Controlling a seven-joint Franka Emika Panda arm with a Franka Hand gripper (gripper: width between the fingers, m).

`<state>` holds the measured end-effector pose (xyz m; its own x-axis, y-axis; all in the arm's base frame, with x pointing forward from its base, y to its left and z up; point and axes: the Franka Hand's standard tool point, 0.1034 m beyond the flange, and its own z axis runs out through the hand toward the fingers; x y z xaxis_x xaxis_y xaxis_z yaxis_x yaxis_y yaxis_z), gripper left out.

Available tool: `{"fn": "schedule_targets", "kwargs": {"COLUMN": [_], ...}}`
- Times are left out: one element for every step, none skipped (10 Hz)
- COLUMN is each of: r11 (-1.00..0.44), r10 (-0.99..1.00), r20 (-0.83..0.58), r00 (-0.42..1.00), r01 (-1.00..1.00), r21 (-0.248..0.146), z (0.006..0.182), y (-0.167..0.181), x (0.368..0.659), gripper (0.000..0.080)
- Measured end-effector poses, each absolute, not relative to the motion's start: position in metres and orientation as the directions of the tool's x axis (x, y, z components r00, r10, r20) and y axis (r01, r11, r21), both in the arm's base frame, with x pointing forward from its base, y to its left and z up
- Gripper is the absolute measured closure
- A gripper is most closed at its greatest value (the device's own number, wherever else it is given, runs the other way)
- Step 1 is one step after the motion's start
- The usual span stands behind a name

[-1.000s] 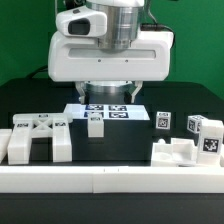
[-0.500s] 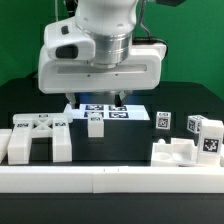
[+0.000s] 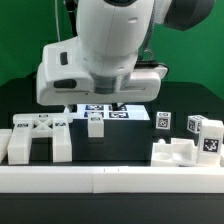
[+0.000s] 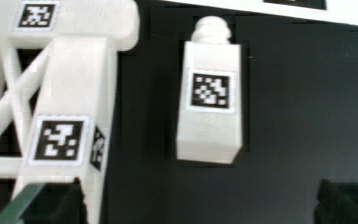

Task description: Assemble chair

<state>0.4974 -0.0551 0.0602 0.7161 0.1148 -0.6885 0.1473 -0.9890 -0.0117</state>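
While the white end effector point(image 4: 190, 203) hangs above the black counter point(image 3: 128, 142) with its fingers wide apart and nothing between them, the chunky matte white plastic chair parts point(image 3: 178, 152) lie loose on that counter. A cross-braced white frame piece point(image 4: 55, 110) lies just beside a short tagged white leg point(image 4: 211, 95), not touching it. Small tagged white blocks point(image 3: 193, 127) stand toward the exterior view's right, well apart from both.

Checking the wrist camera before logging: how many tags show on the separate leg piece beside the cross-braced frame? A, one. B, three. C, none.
A: the leg piece shows a single tag on its face, next to the frame.
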Motion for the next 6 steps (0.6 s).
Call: {"fn": "schedule_targets", "kwargs": {"r11": [-0.99, -0.991, -0.991, -0.991, -0.991, -0.992], "r10": [0.106, 0.102, 0.101, 0.1, 0.1, 0.093], "r20": [-0.692, -0.691, -0.691, -0.691, -0.691, -0.692], "r00": [0.714, 0.716, 0.716, 0.716, 0.716, 0.716], "r01": [0.139, 0.136, 0.135, 0.134, 0.133, 0.128], "r21": [-0.009, -0.005, -0.005, -0.005, -0.005, -0.001], "z": [0.0589, 0.0572, 0.0572, 0.0571, 0.0571, 0.0565], "y": [-0.0569, -0.0566, -0.0571, -0.0576, -0.058, -0.0584], "x": [0.4946, 0.4936, 0.4937, 0.4936, 0.4935, 0.4924], "gripper": [0.015, 0.015, 0.015, 0.015, 0.015, 0.015]}}
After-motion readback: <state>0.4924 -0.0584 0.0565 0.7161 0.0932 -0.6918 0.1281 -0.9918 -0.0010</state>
